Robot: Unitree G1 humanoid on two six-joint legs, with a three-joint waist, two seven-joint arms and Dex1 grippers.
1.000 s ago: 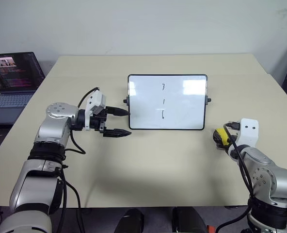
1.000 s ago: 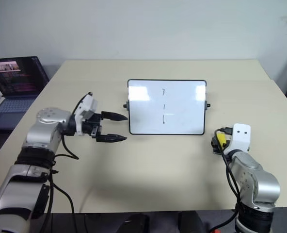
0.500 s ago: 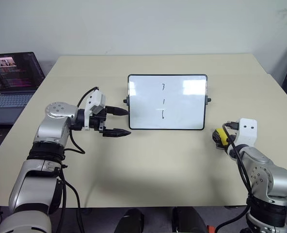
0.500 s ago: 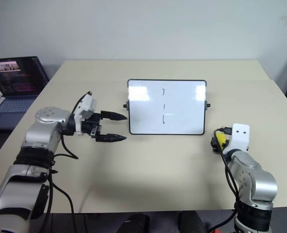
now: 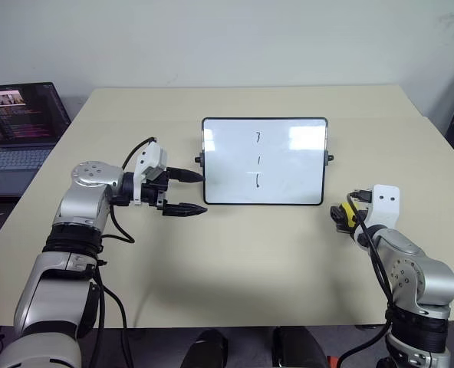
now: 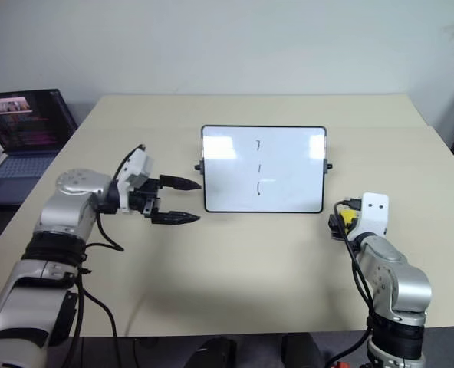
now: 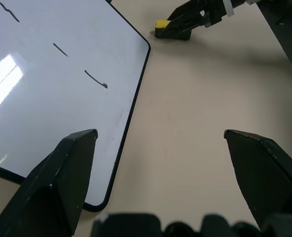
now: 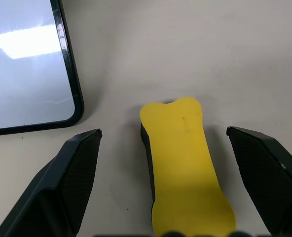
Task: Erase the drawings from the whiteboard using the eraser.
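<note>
A laptop (image 5: 16, 126) with a lit screen sits off the desk's (image 5: 250, 261) left edge, near the far left corner. Further in from that edge, the left gripper (image 5: 185, 192) hangs above the desk surface with its two black fingers spread wide and pointing sideways toward the whiteboard (image 5: 264, 161); nothing is between them. Its fingertips are just beside the whiteboard's left edge, near the small black knob there.

The whiteboard stands near the middle of the desk, a little toward the far edge, leaning back on its frame. The drawings (image 5: 258, 159) are three short dark strokes in a column down the middle of the white surface: a hooked one at the top, a short straight one below it, and another hooked one at the bottom.

Toward the desk's right edge, close to the whiteboard's lower right corner, the eraser (image 8: 184, 163) lies flat on the desk with its yellow side up. The right gripper (image 8: 185, 197) is down at the eraser with its fingers fully apart, one on each side of the block and clear of it, so it has hold of nothing.
</note>
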